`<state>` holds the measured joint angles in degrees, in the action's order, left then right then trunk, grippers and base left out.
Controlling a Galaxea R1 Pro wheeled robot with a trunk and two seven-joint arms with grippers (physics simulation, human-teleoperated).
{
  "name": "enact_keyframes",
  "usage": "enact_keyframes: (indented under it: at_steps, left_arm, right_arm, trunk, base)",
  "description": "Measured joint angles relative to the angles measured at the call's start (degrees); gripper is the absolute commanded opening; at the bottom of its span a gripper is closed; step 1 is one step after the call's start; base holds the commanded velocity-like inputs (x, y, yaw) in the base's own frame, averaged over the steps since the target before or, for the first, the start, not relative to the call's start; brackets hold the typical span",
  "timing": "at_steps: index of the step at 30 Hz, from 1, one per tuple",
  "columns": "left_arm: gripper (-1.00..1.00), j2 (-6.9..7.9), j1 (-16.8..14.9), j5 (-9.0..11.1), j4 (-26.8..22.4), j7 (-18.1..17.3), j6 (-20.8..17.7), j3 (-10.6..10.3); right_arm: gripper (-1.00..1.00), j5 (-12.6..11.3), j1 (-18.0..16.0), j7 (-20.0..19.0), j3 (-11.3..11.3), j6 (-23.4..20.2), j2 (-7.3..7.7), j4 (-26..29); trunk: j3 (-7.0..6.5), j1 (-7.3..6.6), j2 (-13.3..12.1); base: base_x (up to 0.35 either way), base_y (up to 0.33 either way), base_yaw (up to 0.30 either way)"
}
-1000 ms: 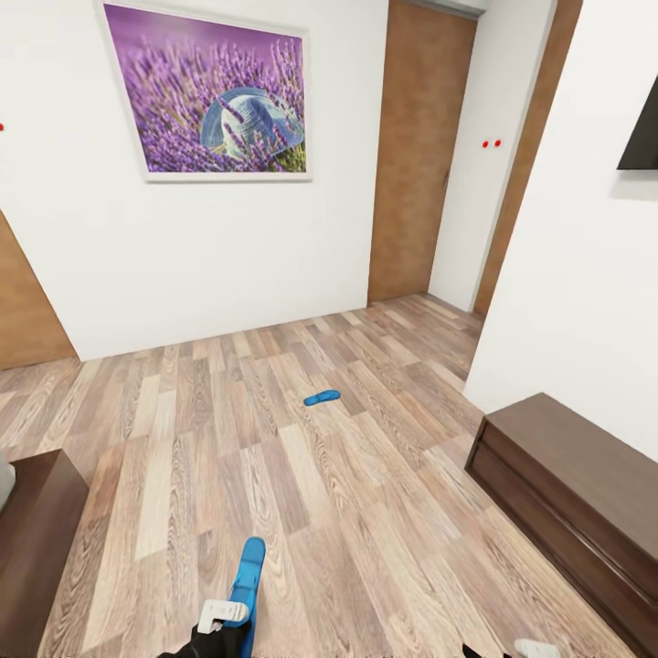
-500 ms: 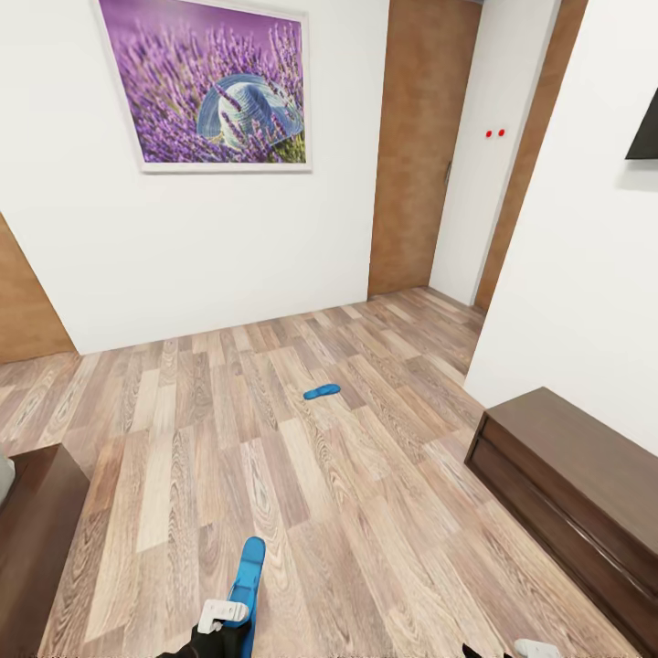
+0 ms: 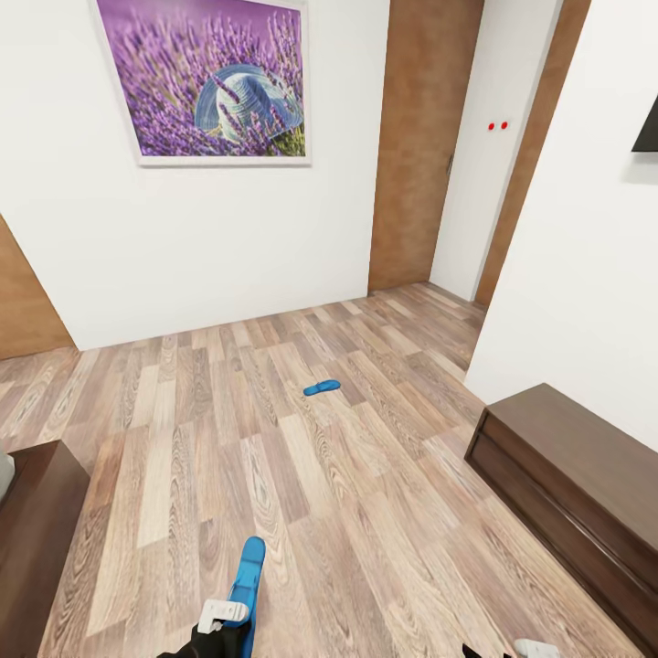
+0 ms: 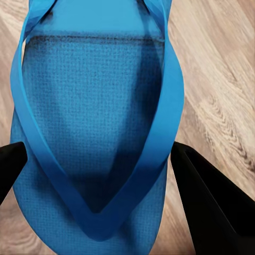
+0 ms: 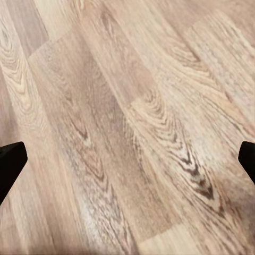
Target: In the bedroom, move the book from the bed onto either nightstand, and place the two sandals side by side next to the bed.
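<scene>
One blue sandal (image 3: 247, 574) sticks forward from my left gripper (image 3: 222, 614) at the bottom of the head view. In the left wrist view its sole and thong strap (image 4: 95, 122) lie between the two black fingers (image 4: 210, 204), which are shut on it. The other blue sandal (image 3: 322, 387) lies flat on the wood floor in mid-room, well ahead and slightly right. My right gripper (image 5: 127, 159) is open over bare planks. A dark-brown corner of the bed (image 3: 37, 530) sits at the lower left. The book and the nightstand are out of view.
A long low dark-wood cabinet (image 3: 571, 480) stands against the right wall. A brown door (image 3: 416, 155) and a passage lie at the back right. A lavender picture (image 3: 206, 82) hangs on the white wall ahead. Wood floor (image 3: 228, 429) stretches between bed and cabinet.
The whole head view has shifted slightly, so the camera moved; the floor sandal and cabinet sit a little higher in the picture. The held sandal and both grippers keep their places.
</scene>
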<state>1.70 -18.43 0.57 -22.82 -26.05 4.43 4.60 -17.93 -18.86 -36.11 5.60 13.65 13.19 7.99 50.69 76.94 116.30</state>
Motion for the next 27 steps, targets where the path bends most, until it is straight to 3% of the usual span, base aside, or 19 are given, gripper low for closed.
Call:
enact_keyframes:
  at_steps: [5, 27]
  left_arm:
    - [-1.00, 0.00, 0.0, 0.0, 0.0, 0.0, 0.0, 0.0]
    - [-1.00, -0.78, 0.0, 0.1, 0.1, 0.0, 0.0, 0.0]
  right_arm:
    - [1.00, 0.0, 0.0, 0.0, 0.0, 0.0, 0.00, 0.0]
    - [1.00, 0.0, 0.0, 0.0, 0.0, 0.0, 0.00, 0.0]
  trunk:
    - [0.01, -0.03, 0.0]
    - [0.01, -0.03, 0.0]
  base:
    - [0.164, 0.000, 0.000]
    - [0.322, 0.000, 0.022]
